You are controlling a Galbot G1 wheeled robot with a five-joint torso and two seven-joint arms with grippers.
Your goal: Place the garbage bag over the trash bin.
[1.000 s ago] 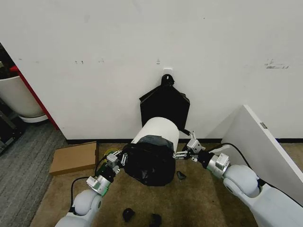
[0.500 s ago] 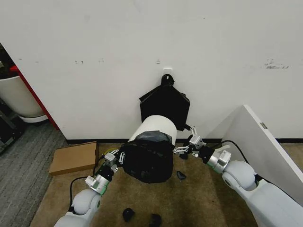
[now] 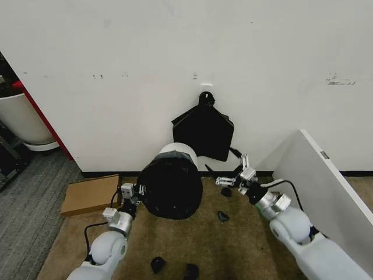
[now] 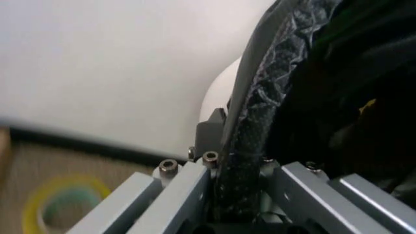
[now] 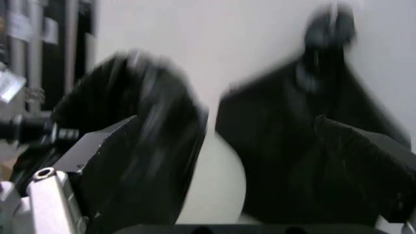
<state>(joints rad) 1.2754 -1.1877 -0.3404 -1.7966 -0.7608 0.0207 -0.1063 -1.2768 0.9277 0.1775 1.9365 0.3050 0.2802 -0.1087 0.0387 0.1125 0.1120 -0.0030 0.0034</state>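
Holding one garbage bag (image 3: 170, 188) over one tilted trash bin (image 3: 178, 150) by the wall: left gripper (image 3: 132, 193) clamped on the film at its left edge; right gripper (image 3: 232, 173) spread wide, just right of it. Four black scraps (image 3: 223, 216) on carpet.

I am looking into a plain indoor workspace, something like an office back room or a test area in a lab. A bare white painted wall (image 3: 175, 52) with small scuffs and marks fills most of the head view, ending in a dark baseboard strip (image 3: 99, 173). The floor is a flat brown carpet (image 3: 233, 245), changing to grey ribbed carpet (image 3: 26, 198) on my left. A flattened brown cardboard box (image 3: 90, 194) lies by the wall. A loose white board (image 3: 326, 181) leans on my right. A large white curved tub with a red edge (image 3: 23, 116) stands at far left.
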